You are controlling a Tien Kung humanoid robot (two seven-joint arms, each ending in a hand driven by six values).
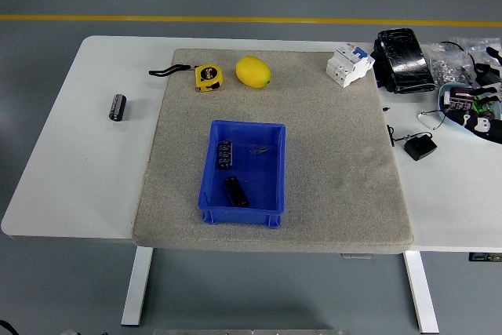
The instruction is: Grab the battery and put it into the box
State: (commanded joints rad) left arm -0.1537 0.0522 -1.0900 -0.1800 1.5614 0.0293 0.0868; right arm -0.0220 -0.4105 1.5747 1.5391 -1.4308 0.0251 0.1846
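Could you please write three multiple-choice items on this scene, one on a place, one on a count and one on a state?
1. Where does the loose battery lie?
A. on the bare table left of the mat
B. on the mat beside the lemon
C. inside the box

2. How many dark cylindrical items lie in the blue box?
A. none
B. two
C. five

3. What is the state of the tape measure?
A. standing inside the box
B. held by a robot hand
C. resting on the mat, untouched

Answers:
1 A, since the battery sits on the white table, clear of the mat.
2 B, since one item lies near the box's middle and another near its front wall.
3 C, since the tape measure lies at the mat's far edge beside the lemon with no hand near it.
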